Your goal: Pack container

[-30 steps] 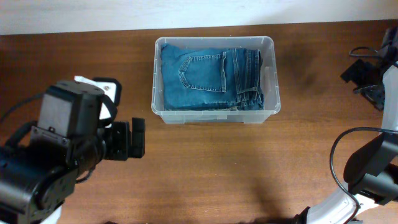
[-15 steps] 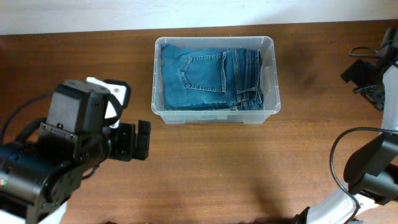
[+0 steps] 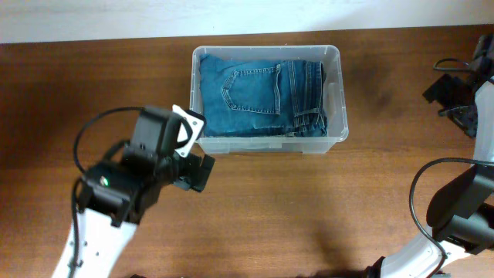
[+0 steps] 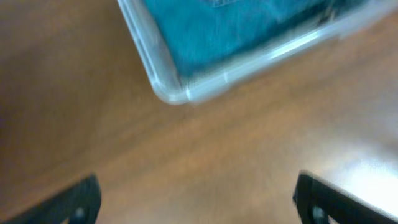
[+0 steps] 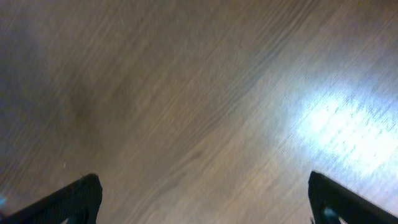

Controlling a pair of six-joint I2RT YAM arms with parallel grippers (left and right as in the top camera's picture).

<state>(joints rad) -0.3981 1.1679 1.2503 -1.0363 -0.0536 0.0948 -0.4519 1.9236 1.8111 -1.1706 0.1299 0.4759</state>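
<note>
This reads as a robotics lab or test station rather than a lived-in room; two robot arms, the left arm (image 3: 116, 189) and the right arm (image 3: 463, 205), are set at a dark brown wood-grain bench (image 3: 293, 208) (both wrist cameras show the same grain, blurred); exposed black cable (image 3: 411, 193) loops off the arms; a plain pale wall (image 3: 231, 15) runs behind the bench; the one domestic note is a clear plastic bin (image 3: 266, 144) holding folded blue jeans (image 3: 247, 93).
</note>
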